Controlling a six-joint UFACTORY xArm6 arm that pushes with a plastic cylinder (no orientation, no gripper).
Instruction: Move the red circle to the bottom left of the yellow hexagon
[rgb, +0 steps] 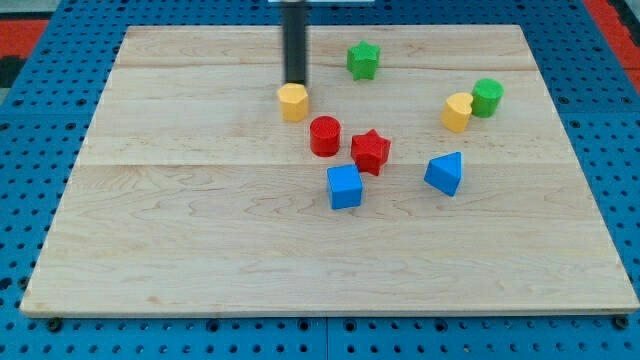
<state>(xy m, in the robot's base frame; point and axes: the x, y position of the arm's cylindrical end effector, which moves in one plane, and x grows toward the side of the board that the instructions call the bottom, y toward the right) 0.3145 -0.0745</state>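
We have no hand on this arm, so there is nothing to open, close or hold; we work with a dark rod, and our tip (296, 82) stands at the 12 o'clock edge of the yellow hexagon (293, 102), touching it or just short of it; we cannot tell which.

The red circle (325, 136) lies free on the wooden surface (180, 230), near the hexagon at about its 4 o'clock. The task wants it at roughly 7 or 8 o'clock of the hexagon, so by our reading the goal is not yet met: the circle sits on the wrong side, and the hexagon is between it and our tip. We judge that the tip must come round to the circle's 3 o'clock side and push it toward the view's left, passing below the hexagon.

Outward from the circle: a red star (371, 151) just beside it at 4 o'clock, a blue cube (345, 187) close at 5 o'clock, and a blue wedge-like block (444, 173) further toward 3 o'clock. Well apart are a green star (364, 60) at 1 o'clock, and a yellow block (457, 112) touching a green cylinder (487, 97) near 2 o'clock.
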